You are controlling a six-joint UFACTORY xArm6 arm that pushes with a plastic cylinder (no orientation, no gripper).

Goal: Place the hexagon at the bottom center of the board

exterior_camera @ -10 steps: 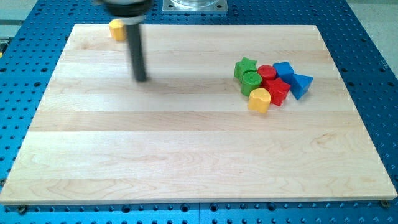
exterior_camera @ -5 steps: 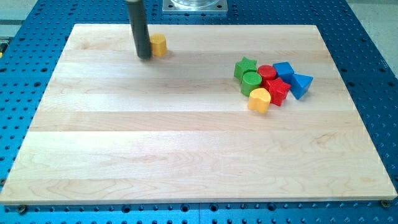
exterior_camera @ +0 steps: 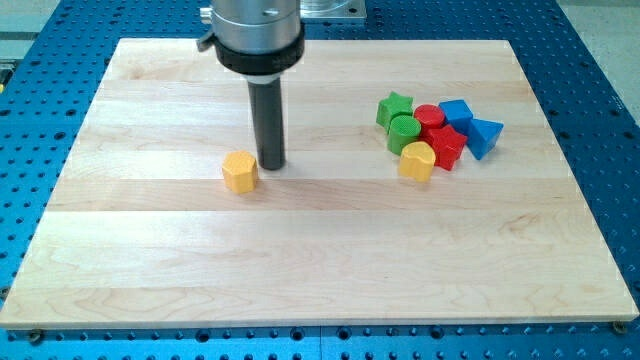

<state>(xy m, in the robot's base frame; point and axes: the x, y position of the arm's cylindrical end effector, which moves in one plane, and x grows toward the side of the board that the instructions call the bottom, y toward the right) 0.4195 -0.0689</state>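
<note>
Wooden surface [exterior_camera: 320, 250]: yellow hexagon [exterior_camera: 240, 172] left of centre; my tip [exterior_camera: 271, 164] just beside, upper right. No gripper fitted. Risk: off-centre push, hexagon slipping sideways, missing bottom centre.

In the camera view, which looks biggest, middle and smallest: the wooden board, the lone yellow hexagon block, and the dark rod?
Largest to smallest:
1. Wooden board, by far.
2. Dark rod, taller than any block.
3. Lone yellow hexagon block, just to the view's left of my tip.

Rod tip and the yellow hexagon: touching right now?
Cannot tell. In the camera view my tip sits just to the view's right of the yellow hexagon; no plain gap or contact shows between them.
</note>
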